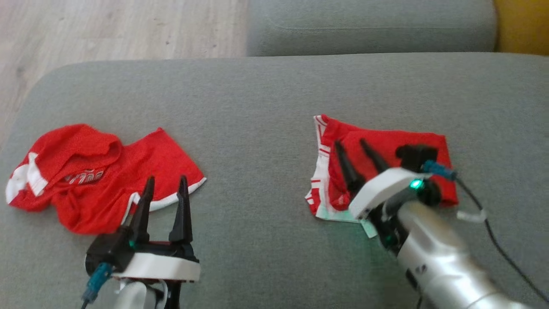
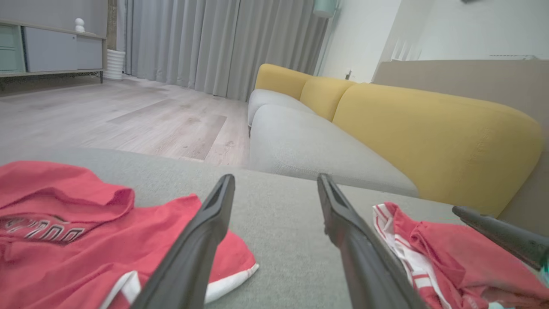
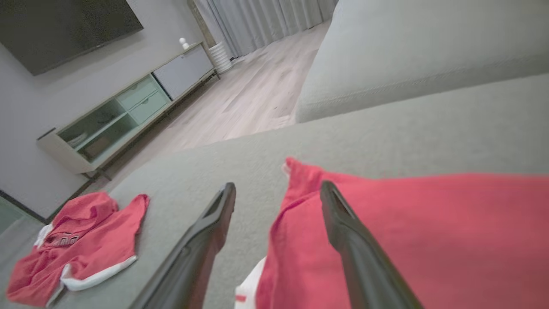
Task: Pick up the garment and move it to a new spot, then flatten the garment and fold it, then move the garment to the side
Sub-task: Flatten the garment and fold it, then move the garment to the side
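Right pincer [image 1: 350,143]: fingers spread, nothing between them. It hangs over the left part of the folded red garment [image 1: 386,137], pointing up the head view. In the right wrist view this pincer [image 3: 279,185] has one finger over the red cloth [image 3: 429,223] and the other over bare grey upholstery. Contact with the cloth cannot be judged.

Left pincer [image 1: 167,177]: fingers spread, holding nothing. Its tips stand at the near right edge of a crumpled red jersey [image 1: 85,171] with white trim and lettering.

Folded red garment: lies flat on the right half of the grey sofa cushion [image 1: 266,128], with a white striped band along its left edge. The crumpled jersey lies on the left half, well apart from it.

Surroundings: a second grey seat cushion [image 1: 369,25] sits beyond the first. There is pale wood floor [image 1: 107,30] at the upper left. A dark cable [image 1: 493,231] trails from the right wrist across the cushion. The left wrist view shows yellow backrests [image 2: 429,128].
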`<state>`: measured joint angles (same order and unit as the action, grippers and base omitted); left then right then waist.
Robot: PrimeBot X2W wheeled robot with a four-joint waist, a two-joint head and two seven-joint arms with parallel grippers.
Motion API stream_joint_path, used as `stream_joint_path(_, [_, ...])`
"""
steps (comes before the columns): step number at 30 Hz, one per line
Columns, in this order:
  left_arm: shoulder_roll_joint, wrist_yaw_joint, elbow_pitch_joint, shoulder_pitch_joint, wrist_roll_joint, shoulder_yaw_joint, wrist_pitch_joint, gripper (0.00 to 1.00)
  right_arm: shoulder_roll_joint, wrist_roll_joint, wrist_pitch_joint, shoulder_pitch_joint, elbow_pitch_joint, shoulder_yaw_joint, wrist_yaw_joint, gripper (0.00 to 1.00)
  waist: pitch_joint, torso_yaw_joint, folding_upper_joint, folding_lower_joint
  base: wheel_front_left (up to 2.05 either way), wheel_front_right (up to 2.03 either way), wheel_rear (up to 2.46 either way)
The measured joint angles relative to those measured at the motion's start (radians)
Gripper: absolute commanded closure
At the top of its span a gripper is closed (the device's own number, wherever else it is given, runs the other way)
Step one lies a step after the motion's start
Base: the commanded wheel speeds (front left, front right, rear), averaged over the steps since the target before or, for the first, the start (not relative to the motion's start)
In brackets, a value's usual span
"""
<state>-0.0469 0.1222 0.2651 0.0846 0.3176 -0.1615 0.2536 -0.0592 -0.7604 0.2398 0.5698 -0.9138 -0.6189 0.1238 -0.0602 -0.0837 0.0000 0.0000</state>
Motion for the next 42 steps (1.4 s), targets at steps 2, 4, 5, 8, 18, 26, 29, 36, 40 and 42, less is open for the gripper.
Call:
stream_joint_path(2, [0.0,0.0,-0.02,0.002,0.002,0.002,0.0,0.0,-0.009,0.071,0.006,0.03,-0.012,0.046,0.0,0.0,0.004,0.016,0.0,0.0001,0.0,0.0,0.0])
stream_joint_path(4, [0.0,-0.004,-0.04,0.004,0.002,0.003,0.0,0.0,-0.036,0.142,0.008,0.044,0.026,0.119,0.0,0.0,0.008,0.032,0.0,0.0,0.0,0.0,0.0])
stream_joint_path(5, [0.0,-0.008,-0.05,0.004,0.002,0.004,0.0,0.0,-0.057,0.178,0.008,0.042,0.055,0.157,0.0,0.0,0.01,0.04,0.0,0.0,0.0,0.0,0.0])
stream_joint_path(8, [0.0,-0.009,-0.074,0.004,0.002,0.004,0.0,0.0,-0.124,0.291,0.008,0.012,0.148,0.272,0.0,0.0,0.015,0.062,0.0,0.0,0.0,0.0,0.0])
stream_joint_path(18, [0.0,-0.017,-0.111,0.0,-0.011,0.004,0.0,0.0,-0.108,0.558,0.01,-0.31,0.458,0.578,0.0,0.0,0.023,0.105,0.0,-0.0001,0.0,0.0,0.0])
stream_joint_path(26, [0.0,-0.016,-0.114,-0.013,-0.063,0.004,0.0,0.0,-0.013,0.644,0.011,-0.426,0.579,0.648,0.0,0.0,0.018,0.118,0.0,-0.0001,0.0,0.0,0.0])
stream_joint_path(29, [0.0,-0.016,-0.124,-0.018,-0.07,0.006,0.0,0.0,-0.005,0.654,0.011,-0.443,0.59,0.653,0.0,0.0,0.015,0.121,0.0,-0.0001,0.0,0.0,0.0])
stream_joint_path(36, [0.0,-0.016,-0.127,-0.038,-0.071,0.016,0.0,0.0,0.004,0.667,0.011,-0.442,0.602,0.661,0.0,0.0,0.009,0.118,0.0,-0.0002,0.0,0.0,0.0])
stream_joint_path(40, [0.0,-0.016,-0.125,-0.034,-0.071,0.002,0.0,0.0,0.004,0.688,0.011,-0.431,0.576,0.66,0.0,0.0,-0.013,0.109,0.0,-0.0001,0.0,0.0,0.0])
stream_joint_path(42, [0.0,-0.016,-0.124,-0.031,-0.071,0.0,0.0,0.0,0.004,0.705,0.011,-0.427,0.558,0.659,0.0,0.0,-0.021,0.106,0.0,-0.0001,0.0,0.0,0.0])
